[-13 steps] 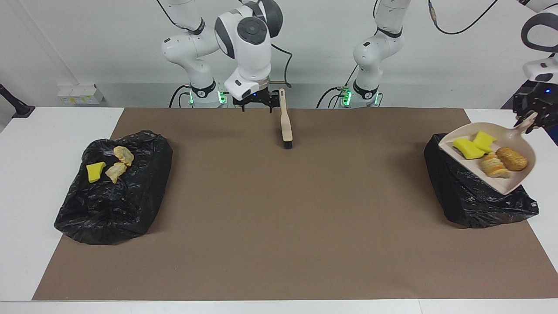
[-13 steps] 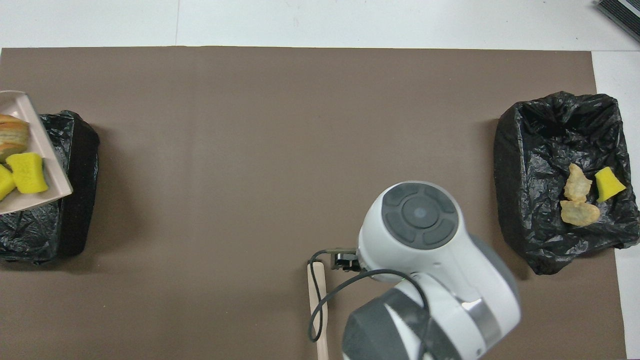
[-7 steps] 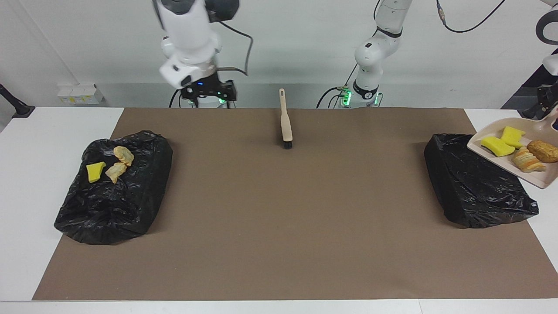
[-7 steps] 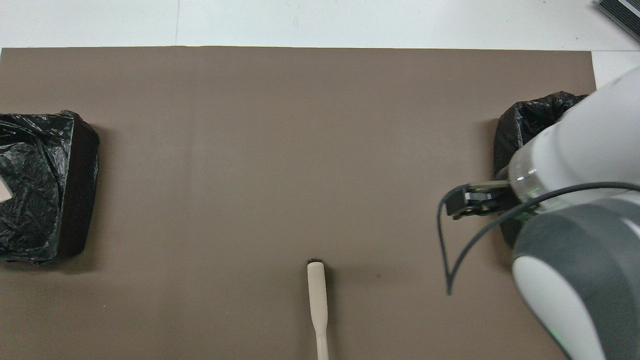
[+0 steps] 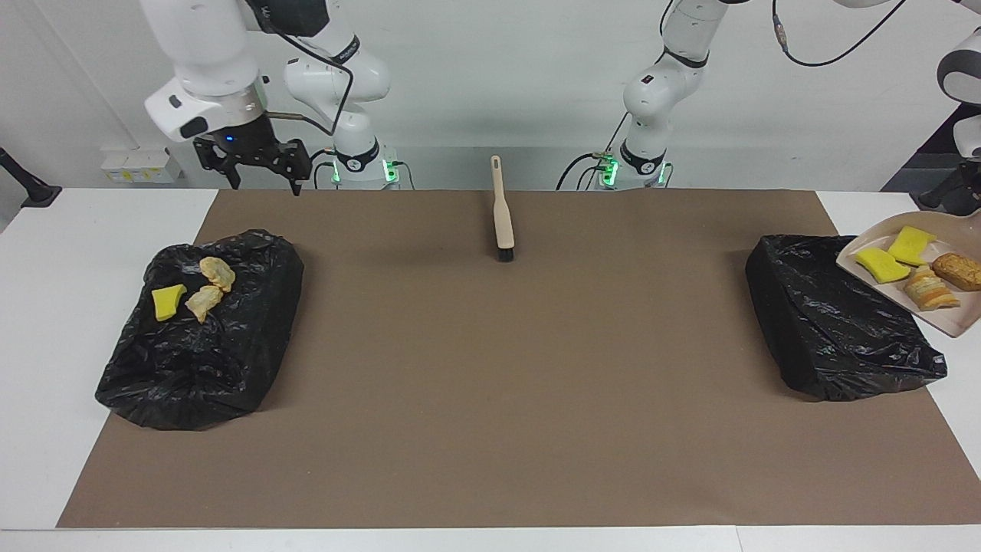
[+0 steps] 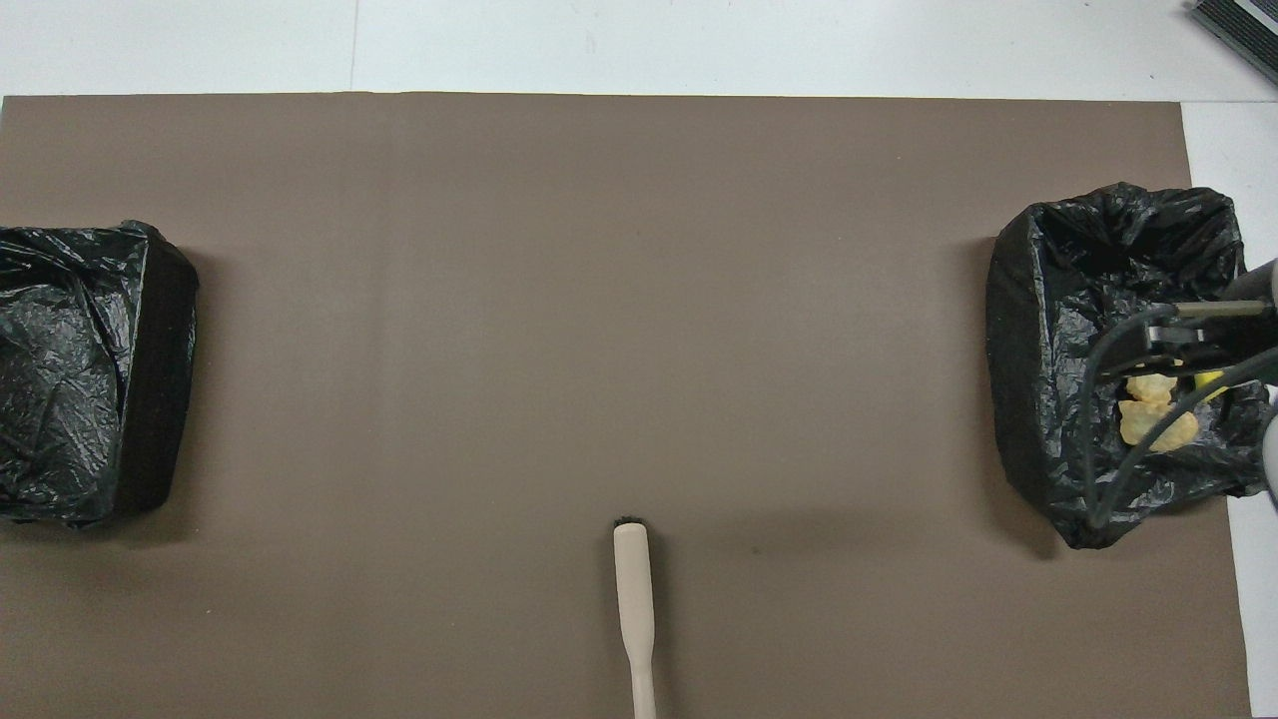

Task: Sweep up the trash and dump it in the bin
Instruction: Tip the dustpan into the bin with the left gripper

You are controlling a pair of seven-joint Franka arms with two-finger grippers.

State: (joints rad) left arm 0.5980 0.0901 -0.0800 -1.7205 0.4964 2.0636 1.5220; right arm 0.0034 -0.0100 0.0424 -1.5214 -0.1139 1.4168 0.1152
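The loaded dustpan (image 5: 912,264) hangs tilted past the edge of the bin (image 5: 835,330) at the left arm's end, so its two yellow sponge chunks (image 5: 893,254) and two bread lumps (image 5: 941,280) could slide onto the counter (image 5: 954,399); the left tool, mostly out of view, is closed on its handle; the right tool (image 5: 257,175) hangs open and empty near the second bin (image 5: 230,337), which holds one sponge chunk (image 5: 167,300) and two lumps (image 5: 211,285); one brush (image 5: 502,211) lies idle.
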